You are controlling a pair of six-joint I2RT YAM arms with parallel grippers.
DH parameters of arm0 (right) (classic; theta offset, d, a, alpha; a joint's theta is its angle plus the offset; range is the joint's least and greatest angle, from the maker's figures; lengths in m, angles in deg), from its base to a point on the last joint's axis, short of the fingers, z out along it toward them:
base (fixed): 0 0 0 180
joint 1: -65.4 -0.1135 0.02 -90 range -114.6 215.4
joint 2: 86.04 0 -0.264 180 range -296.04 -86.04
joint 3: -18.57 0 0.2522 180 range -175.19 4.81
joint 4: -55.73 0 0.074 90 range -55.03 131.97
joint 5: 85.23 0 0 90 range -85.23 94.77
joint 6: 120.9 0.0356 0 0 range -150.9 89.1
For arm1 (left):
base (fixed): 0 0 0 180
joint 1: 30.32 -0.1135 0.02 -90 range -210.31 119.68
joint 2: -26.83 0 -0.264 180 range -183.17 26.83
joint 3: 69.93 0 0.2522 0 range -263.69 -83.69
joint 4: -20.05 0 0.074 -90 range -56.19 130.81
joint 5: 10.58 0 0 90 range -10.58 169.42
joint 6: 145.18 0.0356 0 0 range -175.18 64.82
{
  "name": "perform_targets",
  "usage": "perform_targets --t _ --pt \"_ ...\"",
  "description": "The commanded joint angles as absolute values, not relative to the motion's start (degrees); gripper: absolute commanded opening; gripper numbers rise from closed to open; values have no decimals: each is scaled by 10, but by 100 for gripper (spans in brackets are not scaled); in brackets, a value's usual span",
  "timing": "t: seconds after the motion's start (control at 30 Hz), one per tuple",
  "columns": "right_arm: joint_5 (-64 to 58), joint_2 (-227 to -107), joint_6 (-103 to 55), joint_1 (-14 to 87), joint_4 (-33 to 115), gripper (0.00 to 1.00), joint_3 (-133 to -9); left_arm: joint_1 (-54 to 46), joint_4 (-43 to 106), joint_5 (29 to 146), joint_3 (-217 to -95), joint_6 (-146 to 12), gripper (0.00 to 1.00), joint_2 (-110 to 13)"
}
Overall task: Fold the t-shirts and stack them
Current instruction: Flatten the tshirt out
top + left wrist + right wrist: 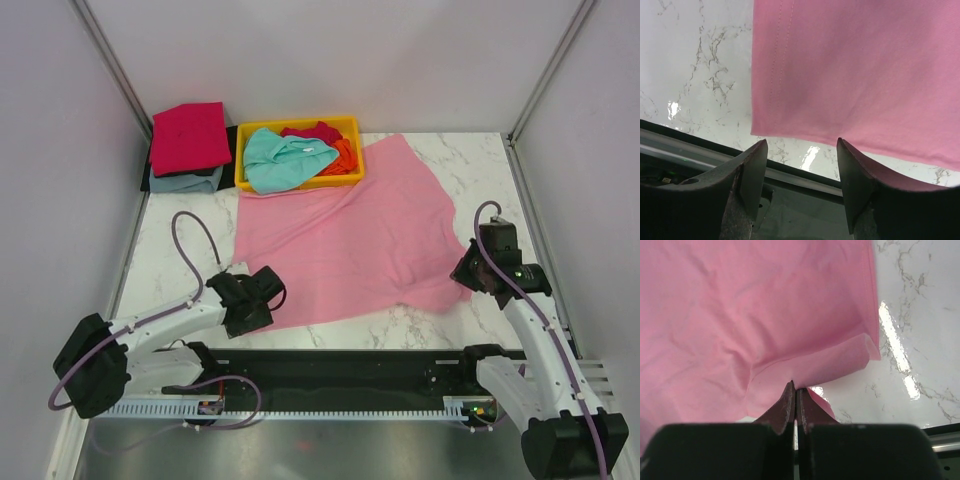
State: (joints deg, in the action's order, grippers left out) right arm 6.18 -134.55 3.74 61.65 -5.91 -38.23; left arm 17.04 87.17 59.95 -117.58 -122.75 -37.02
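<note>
So the light pink t-shirt (350, 240) is spread on the tabletop (180, 250), light floppy cotton; my right pincer (796, 389) is clamped on its right edge, my left pincer (801, 143) is apart, and I'd pinch the near hem corner.

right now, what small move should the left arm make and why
Probably ease the left tool forward and close on the pink t-shirt: its jaws stand open with the hem just past the tips, while the right tool is shut on a corner.
</note>
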Motion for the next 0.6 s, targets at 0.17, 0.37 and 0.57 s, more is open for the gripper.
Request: perform_targets --t 0.17,0.37,0.57 --pt "106 -1357 36 637 -34 0 -406 183 885 579 -1197 -1247 64 -402" --pt "101 -1374 30 651 -16 0 -404 196 883 583 -1200 -1246 59 -422" --pt "86 -1379 14 679 -14 0 -411 227 882 573 -1201 -1275 52 -463"
